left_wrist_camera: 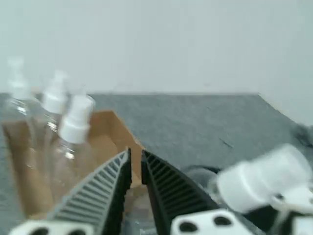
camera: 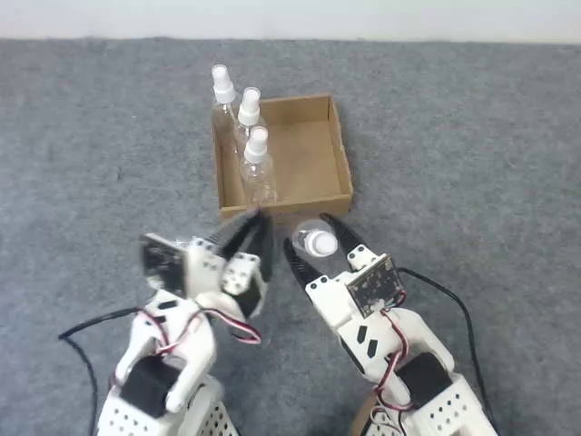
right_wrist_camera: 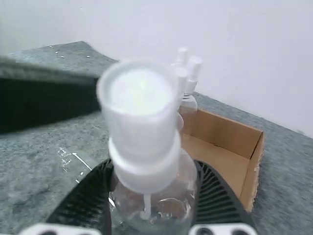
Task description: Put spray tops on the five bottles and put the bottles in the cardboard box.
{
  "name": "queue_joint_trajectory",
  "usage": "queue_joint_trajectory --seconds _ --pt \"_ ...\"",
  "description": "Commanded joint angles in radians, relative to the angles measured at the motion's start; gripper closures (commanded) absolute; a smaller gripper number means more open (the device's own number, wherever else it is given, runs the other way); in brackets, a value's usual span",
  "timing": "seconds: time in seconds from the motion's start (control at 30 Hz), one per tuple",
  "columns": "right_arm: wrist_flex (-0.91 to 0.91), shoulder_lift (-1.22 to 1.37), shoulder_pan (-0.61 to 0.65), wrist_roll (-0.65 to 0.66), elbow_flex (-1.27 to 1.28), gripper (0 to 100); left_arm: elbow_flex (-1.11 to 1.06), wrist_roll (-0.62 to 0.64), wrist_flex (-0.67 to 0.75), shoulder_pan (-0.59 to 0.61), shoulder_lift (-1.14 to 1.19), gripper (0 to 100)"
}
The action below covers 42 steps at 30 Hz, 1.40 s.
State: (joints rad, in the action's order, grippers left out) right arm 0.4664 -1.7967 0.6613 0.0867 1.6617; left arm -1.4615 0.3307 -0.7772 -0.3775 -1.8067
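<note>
My right gripper (camera: pixel 309 234) is shut on a clear bottle (camera: pixel 318 243) with a white spray top (right_wrist_camera: pixel 142 112), upright just in front of the cardboard box (camera: pixel 340 150). Black fingers (right_wrist_camera: pixel 220 196) hug the bottle's body on both sides. Three capped bottles (camera: pixel 258 163) stand in a row along one side of the box, and they appear blurred in the left wrist view (left_wrist_camera: pixel 73 122). My left gripper (camera: pixel 254 222) hangs beside the held bottle, near the box's front corner. It is shut, its ribbed fingers (left_wrist_camera: pixel 161 181) a thin slit apart with nothing seen between the tips.
Grey carpet covers the table up to a white wall. A clear bottle (right_wrist_camera: pixel 73 159) lies on its side on the carpet beside the held bottle. The box's open half (camera: pixel 309 154) is bare cardboard. Cables trail behind both arm bases.
</note>
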Motion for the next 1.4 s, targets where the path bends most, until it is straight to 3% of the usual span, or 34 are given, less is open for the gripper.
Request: queue_joint_trajectory --seconds 0.0,0.27,0.57,0.93,1.37 --pt "-0.019 -0.015 -0.018 -0.014 0.018 94.7 0.108 0.000 0.052 0.141 -0.018 97" --pt "-0.018 -0.015 -0.019 -0.014 0.021 94.7 0.111 -0.005 0.074 0.222 -0.018 97" --pt "0.018 -0.015 -0.067 -0.014 0.021 94.7 0.073 0.000 0.032 0.486 -0.018 97" --pt "0.024 -0.015 -0.068 -0.008 0.021 94.7 -0.147 0.000 0.038 0.683 -0.018 97" --pt "0.047 -0.002 -0.068 -0.008 -0.025 94.7 -0.197 -0.005 0.040 0.724 -0.018 97"
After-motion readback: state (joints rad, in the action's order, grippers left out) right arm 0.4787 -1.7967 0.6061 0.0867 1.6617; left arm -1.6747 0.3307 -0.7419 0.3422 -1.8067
